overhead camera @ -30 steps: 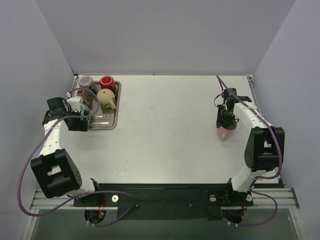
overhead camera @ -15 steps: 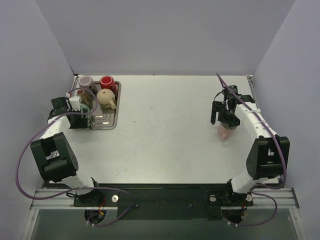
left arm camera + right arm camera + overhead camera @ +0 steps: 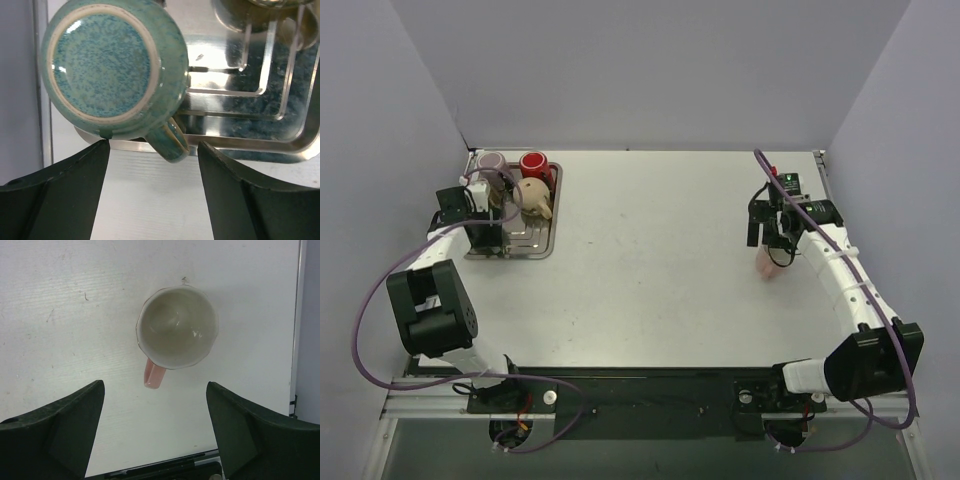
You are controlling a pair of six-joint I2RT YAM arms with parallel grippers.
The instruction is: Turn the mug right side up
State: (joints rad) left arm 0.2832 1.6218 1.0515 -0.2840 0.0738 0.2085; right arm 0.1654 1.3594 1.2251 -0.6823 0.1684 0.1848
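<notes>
Hovering with my right gripper (image 3: 155, 389) spread wide over the pink mug (image 3: 177, 327), I judge the turn done: it stands mouth up on the surface (image 3: 60, 315). My left gripper (image 3: 152, 146), equally wide, hangs over a teal mug (image 3: 107, 65) lying bottom-up on the tray (image 3: 280, 125).

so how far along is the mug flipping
Done: the pink mug stands mouth up on the table, with the right gripper open above it. In hand: nothing; the left gripper is open over a teal mug lying base up at the tray edge. Left: probably that teal mug, if it counts.
</notes>
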